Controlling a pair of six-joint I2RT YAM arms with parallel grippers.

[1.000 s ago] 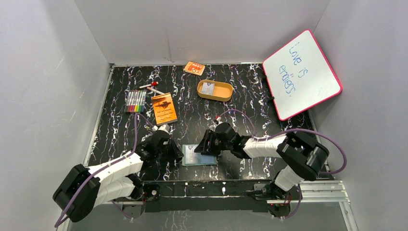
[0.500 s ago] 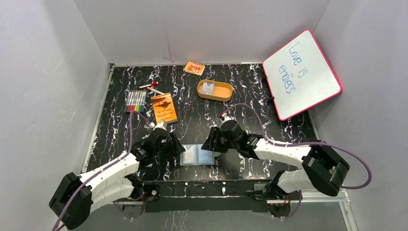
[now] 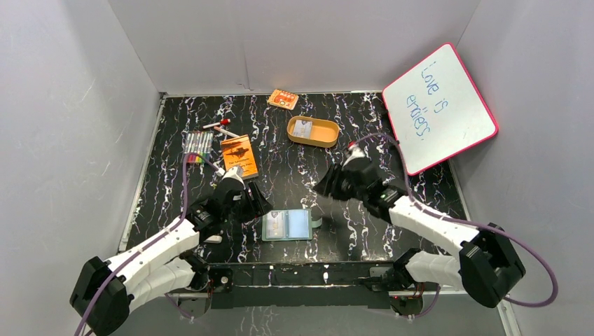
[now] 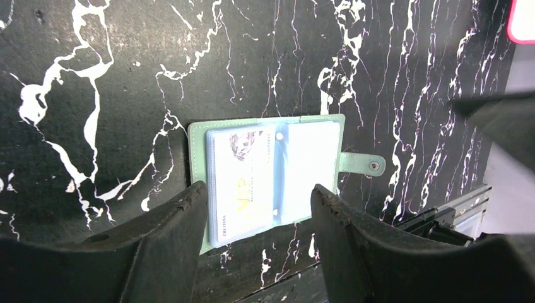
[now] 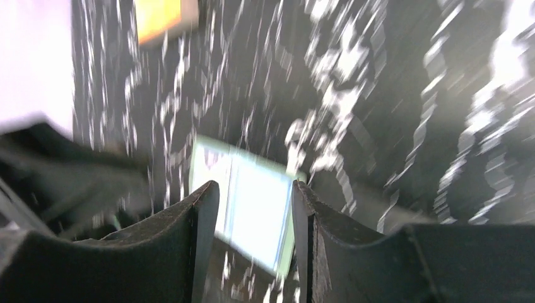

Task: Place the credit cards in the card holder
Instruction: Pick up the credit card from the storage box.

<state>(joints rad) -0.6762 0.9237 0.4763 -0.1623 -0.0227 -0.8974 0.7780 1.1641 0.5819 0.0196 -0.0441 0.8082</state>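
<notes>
comparing with a second ago: both arms now stand back from the card holder (image 3: 288, 225), which then lay half covered between them. the left gripper (image 3: 256, 203) has drawn off to the holder's left and gone from pinched tight to spread. the right gripper (image 3: 326, 186) has swung away toward the back right, over the table (image 3: 175, 210) between the holder and the tan tray (image 3: 326, 137). the holder lies in much the same spot; other items are unmoved.

left gripper, wrist view (image 4: 255, 196): fingers spread wide, nothing between them, touching nothing; the holder shows through the gap.

right gripper, wrist view (image 5: 255, 196): picture blurred; fingers parted, gap bare, nothing held.

card holder (image 4: 271, 173): sage-green, lying open and flat on the black marbled table near its front edge, clear pockets facing up, snap tab (image 4: 366, 165) sticking out on the right. one credit card (image 4: 243, 183), pale with print, sits in the left pocket; the right pocket looks plain pale blue. a second card (image 3: 302, 128) lies in the tan tray, well apart toward the back.

also present: orange booklet (image 3: 239, 157); marker set (image 3: 198, 145) just left of it; orange packet (image 3: 283, 99) at the back edge; whiteboard (image 3: 440, 108) leaning against the right wall.
</notes>
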